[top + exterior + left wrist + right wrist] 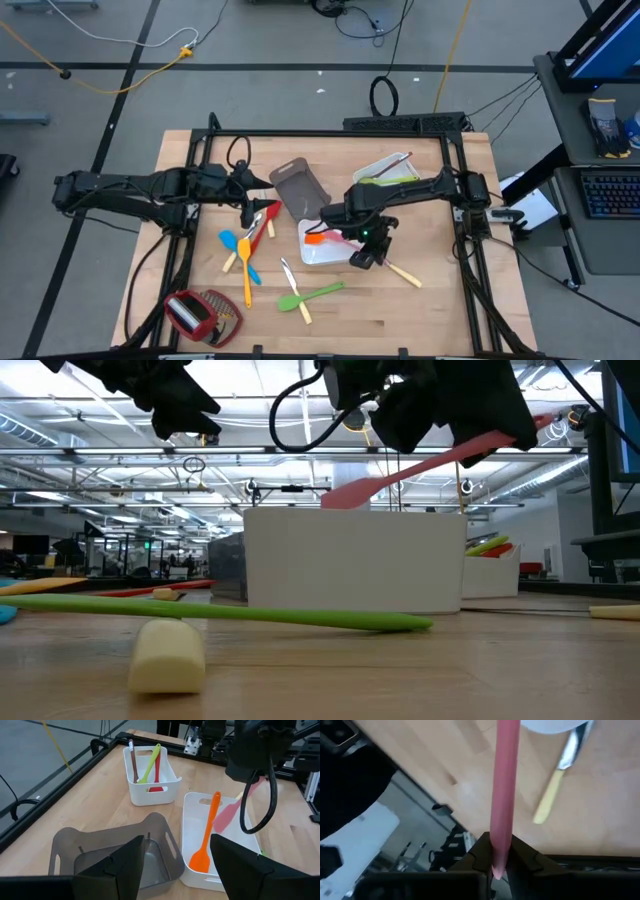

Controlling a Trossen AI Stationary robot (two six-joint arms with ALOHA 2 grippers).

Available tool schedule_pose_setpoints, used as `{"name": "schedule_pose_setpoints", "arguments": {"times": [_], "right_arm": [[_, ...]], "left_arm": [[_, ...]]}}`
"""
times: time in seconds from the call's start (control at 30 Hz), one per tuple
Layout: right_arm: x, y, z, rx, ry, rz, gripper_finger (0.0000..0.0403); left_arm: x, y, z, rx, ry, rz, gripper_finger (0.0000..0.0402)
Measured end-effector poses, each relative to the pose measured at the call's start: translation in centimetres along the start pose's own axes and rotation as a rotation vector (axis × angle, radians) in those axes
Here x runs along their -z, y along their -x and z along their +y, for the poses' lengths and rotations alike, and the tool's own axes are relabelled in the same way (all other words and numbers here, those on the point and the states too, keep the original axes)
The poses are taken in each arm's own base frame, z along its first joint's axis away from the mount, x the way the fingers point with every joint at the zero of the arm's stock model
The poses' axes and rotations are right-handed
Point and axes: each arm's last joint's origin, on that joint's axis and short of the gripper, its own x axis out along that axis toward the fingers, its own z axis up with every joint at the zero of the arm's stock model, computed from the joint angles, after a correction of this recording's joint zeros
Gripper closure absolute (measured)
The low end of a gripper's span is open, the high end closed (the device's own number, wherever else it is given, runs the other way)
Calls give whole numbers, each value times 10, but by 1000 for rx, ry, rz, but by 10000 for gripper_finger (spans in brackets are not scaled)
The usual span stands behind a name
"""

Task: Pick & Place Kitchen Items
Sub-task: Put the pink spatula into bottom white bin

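My right gripper (362, 255) hangs above the near white tray (310, 258), shut on a pink spatula (420, 465). The spatula's blade (227, 815) hovers over that tray, where an orange spatula (206, 837) lies on the floor. My left gripper (175, 870) waits open over the grey tray (65, 850), touching nothing. A far white tray (150, 797) holds red, green and brown utensils. Loose on the table lie a green spatula (320, 293), a blue spoon (238, 250), a yellow spatula (246, 272) and a pale-handled knife (555, 790). My right gripper pinches the pink spatula's handle near its free end (500, 837) between its two fingers. The fingers slant down from above. The spatula is lifted clear and tilted, its blade end lower, over the near white tray.
A red-and-silver thing (200, 312) with a woven part sits at the near left corner. Red utensils (262, 220) lie beside the left gripper. A dark frame (330, 135) runs round the table's far and side edges. Bare wood shows at the near right.
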Motion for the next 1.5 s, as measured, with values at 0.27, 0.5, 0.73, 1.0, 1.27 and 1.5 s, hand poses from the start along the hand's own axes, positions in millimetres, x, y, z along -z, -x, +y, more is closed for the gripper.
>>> {"name": "schedule_pose_setpoints", "arguments": {"times": [0.27,0.5,0.73,1.0,1.27,1.5], "right_arm": [[0,-1,0,16,-5,-8,365],[-2,0,0,8,-19,-17,363],[-11,4,0,-50,14,-81,380],[-19,1,2,-78,38,-95,365],[-28,-4,5,-110,71,-99,361],[-29,-3,5,-114,74,-107,338]], "left_arm": [[-2,0,0,3,-15,-19,169],[-3,0,0,4,-22,-29,169],[-3,0,0,4,-33,-30,169],[-3,0,0,4,-33,-30,169],[-3,0,0,4,-30,-30,169],[-3,0,0,4,-29,-29,169]]}}
